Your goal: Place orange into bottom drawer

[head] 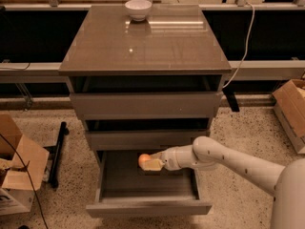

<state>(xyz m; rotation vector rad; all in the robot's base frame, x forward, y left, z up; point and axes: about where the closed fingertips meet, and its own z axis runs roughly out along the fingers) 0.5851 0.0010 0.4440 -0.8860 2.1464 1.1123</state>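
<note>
The claw (pixel 153 164) grips the orange (pixel 143 159) just over the open bottom drawer (pixel 147 207), near its twelve o'clock end — best dip lower, clear of the middle drawer (pixel 147 140), then release gently so nothing rolls.

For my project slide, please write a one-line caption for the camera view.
The gripper holds the orange inside the open bottom drawer; a white bowl stands on the cabinet top.
</note>
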